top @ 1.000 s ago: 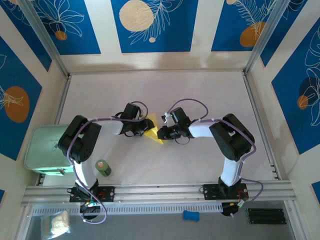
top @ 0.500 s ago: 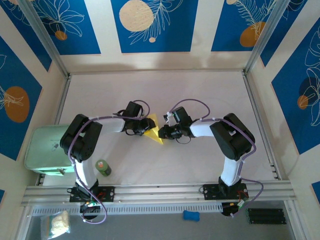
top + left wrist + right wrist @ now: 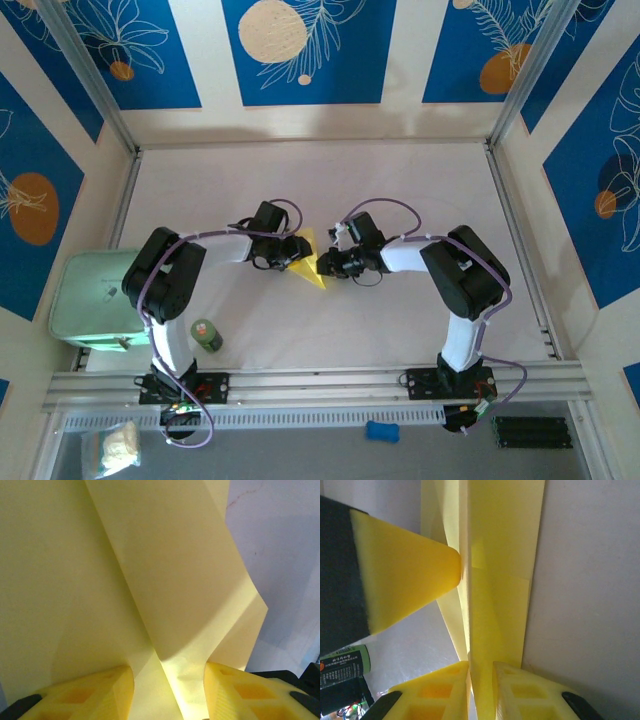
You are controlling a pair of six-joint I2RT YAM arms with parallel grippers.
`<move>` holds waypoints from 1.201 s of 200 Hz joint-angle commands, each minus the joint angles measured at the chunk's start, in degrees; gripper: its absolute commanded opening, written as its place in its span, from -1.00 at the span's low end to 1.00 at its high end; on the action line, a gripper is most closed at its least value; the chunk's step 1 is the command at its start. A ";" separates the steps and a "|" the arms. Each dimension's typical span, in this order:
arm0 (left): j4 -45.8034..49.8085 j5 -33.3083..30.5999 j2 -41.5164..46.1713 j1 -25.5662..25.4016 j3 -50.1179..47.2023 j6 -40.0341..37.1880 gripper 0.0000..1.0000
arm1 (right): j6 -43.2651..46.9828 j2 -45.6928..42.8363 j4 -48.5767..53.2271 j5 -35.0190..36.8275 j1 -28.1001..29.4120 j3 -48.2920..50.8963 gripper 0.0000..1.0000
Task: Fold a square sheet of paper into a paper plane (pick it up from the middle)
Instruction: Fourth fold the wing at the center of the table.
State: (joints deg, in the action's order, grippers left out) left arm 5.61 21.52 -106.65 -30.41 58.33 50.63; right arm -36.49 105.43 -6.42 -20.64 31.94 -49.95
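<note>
The square sheet of paper (image 3: 308, 262) is folded into a narrow, pointed pale-yellow shape with long creases, the paper plane, and lies mid-table between both arms. From the left my left gripper (image 3: 292, 250) reaches over it. Its yellow fingers (image 3: 100, 690) stand apart, with a raised paper fold (image 3: 165, 570) running between them, unpinched; the left gripper (image 3: 169, 672) is open. On the other side my right gripper (image 3: 322, 265) is partly open around the paper's layered edge (image 3: 500, 580), the right gripper (image 3: 481, 667) not yet pressing its pads on both faces. One left finger (image 3: 405, 570) touches the paper's far side.
A green can (image 3: 206, 335) stands near the left arm's base and a mint-green box (image 3: 95, 300) sits at the table's left edge. Below the front rail lie a blue item (image 3: 381, 431) and a white bag (image 3: 118, 448). White table spreads behind the paper.
My left wrist has shifted slightly to the right, closer over the paper. The right arm and the paper have barely moved.
</note>
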 commanded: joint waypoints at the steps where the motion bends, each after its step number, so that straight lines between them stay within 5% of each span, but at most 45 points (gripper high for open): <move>1: 8.73 -4.64 -4.88 -0.87 -2.08 -1.33 -0.08 | -0.72 1.50 2.13 -1.61 -0.25 -1.46 -0.66; 123: 7.63 -3.78 -4.41 -0.81 -2.35 -0.77 -0.08 | -0.95 4.21 4.32 -1.33 -0.36 -2.21 -0.78; 190: 3.14 -2.40 6.82 1.16 0.19 -1.83 0.00 | 0.01 5.00 6.49 -0.89 -0.71 -2.69 -0.81; 240: -9.49 3.56 9.77 3.20 -3.83 -3.54 -0.17 | 1.28 5.91 7.62 -1.81 -1.20 -3.58 -0.82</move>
State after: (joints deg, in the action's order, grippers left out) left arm 3.11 21.23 -97.08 -27.99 57.10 48.77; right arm -36.84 108.60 -2.52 -23.05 31.09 -52.97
